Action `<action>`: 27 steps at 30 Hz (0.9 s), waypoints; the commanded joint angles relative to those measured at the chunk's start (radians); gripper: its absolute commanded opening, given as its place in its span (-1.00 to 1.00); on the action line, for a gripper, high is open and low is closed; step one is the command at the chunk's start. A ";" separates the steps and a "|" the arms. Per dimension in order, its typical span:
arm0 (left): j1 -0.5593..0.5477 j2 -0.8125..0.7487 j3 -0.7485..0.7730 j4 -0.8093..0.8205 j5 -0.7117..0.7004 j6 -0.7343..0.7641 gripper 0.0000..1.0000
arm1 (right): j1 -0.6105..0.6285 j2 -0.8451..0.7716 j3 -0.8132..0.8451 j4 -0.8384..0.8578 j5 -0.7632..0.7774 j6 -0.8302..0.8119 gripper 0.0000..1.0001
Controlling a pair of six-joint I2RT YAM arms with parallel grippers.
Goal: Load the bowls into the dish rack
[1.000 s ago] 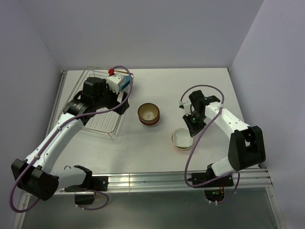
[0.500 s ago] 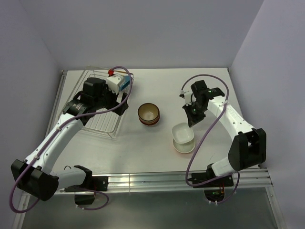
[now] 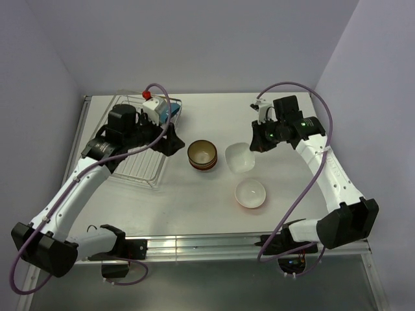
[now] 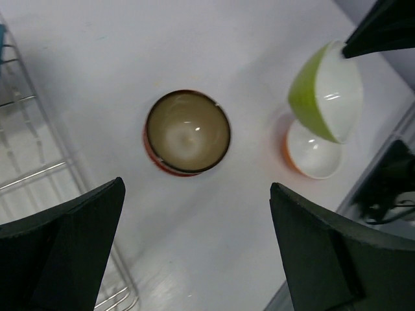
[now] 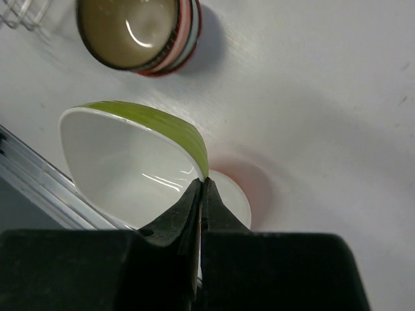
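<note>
The right hand (image 5: 202, 189) is clenched on the rim of the green-sided, white-lined squarish bowl (image 5: 130, 152), which hangs tilted off its fingertips, clear of the white desk (image 3: 220, 113). Beneath the hand sits an orange white-lined bowl (image 3: 250, 193). Past the held bowl is a brown-glazed, red-striped bowl (image 3: 202, 155), with bare desk around it. The left hand (image 3: 170, 140), released and spread wide, hovers at the edge of the silver wire dish rack (image 3: 139, 170). Pale lilac walls (image 3: 194, 45) close in the desk.

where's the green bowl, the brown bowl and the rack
green bowl (image 4: 310, 89), left wrist view, green outer wall
brown bowl (image 3: 202, 153), top view, inner bottom
rack (image 3: 139, 170), top view, bare wire floor
</note>
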 commanded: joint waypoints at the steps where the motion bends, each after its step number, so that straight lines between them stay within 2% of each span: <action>1: 0.001 0.040 0.024 0.131 0.175 -0.180 0.99 | -0.009 -0.041 0.052 0.133 -0.092 0.065 -1.00; 3: -0.005 0.087 0.039 0.154 0.189 -0.270 0.99 | -0.007 -0.035 0.067 0.167 -0.104 0.101 -1.00; 5: -0.036 0.130 0.076 0.168 0.143 -0.310 0.96 | -0.006 -0.029 0.075 0.185 -0.109 0.140 -1.00; 10: -0.118 0.210 0.150 0.159 0.001 -0.346 0.94 | 0.013 -0.020 0.066 0.248 -0.036 0.219 -1.00; 14: -0.162 0.232 0.156 0.173 -0.052 -0.370 0.89 | 0.021 -0.003 0.056 0.267 -0.003 0.248 -1.00; 19: -0.171 0.198 0.060 0.344 0.111 -0.415 0.99 | 0.021 0.000 0.027 0.329 -0.083 0.266 -1.00; 27: -0.155 0.194 0.015 0.411 0.233 -0.498 0.99 | 0.021 -0.018 0.006 0.388 -0.199 0.268 -1.00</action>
